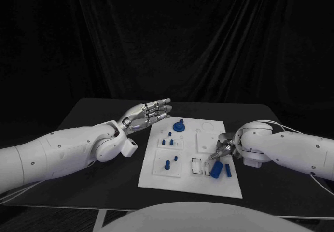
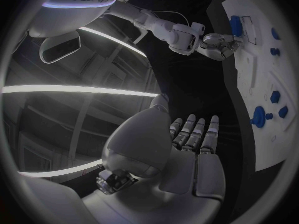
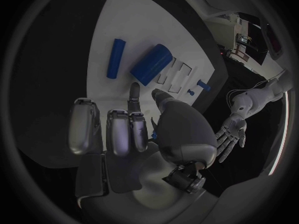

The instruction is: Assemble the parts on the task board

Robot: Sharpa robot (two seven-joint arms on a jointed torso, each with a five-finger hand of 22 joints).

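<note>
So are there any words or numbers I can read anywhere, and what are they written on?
One piece of lettering stands on the robot's white torso in the left wrist view; it shows upside down and too blurred to read for certain.
No text shows on the white task board, its small blue parts, or either silver hand.

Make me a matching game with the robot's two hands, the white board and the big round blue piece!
Things:
1. left hand
2. right hand
3. task board
4. round blue part

Places or states:
A. lies flat in the middle of the black table
B. stands near the board's far edge
C. held off the board's far left corner, fingers spread, holding nothing
D. over the board's right side, beside two long blue parts

Pairs: 1-C, 2-D, 3-A, 4-B
</note>
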